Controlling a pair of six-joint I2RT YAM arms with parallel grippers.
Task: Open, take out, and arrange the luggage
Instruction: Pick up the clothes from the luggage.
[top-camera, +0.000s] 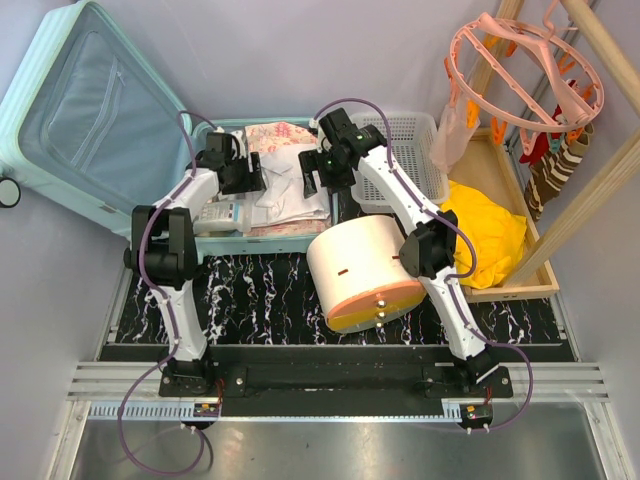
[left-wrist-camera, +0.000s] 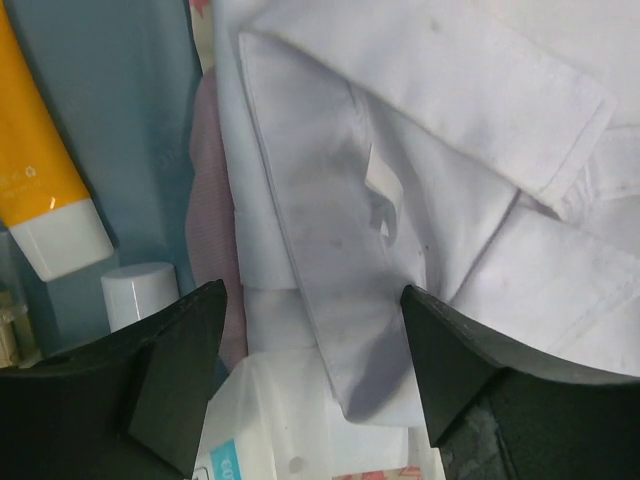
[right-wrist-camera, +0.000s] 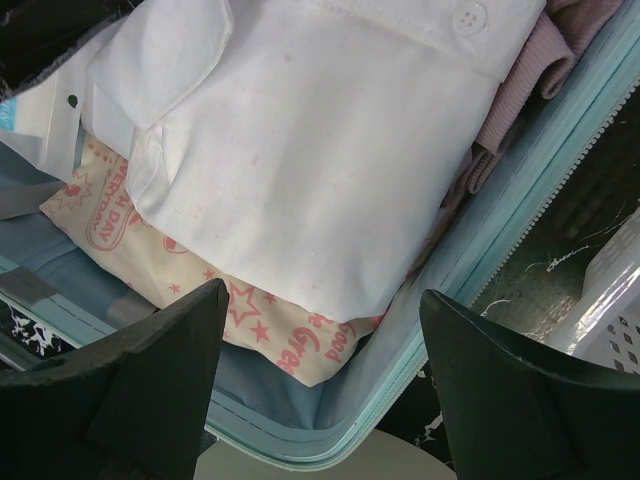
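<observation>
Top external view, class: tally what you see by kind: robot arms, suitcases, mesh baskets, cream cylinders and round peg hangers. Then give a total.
Robot arms: 2
Luggage: 1
White mesh basket: 1
Cream cylinder: 1
Pink round peg hanger: 1
Total: 6

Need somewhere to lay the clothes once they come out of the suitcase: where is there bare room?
Bare: the marbled mat in front of the luggage, between the left arm and the cream cylinder; the white basket looks empty where visible. Crowded: the luggage's base, packed with clothes under the left pincer and right pincer; the wooden tray holds yellow cloth.
</observation>
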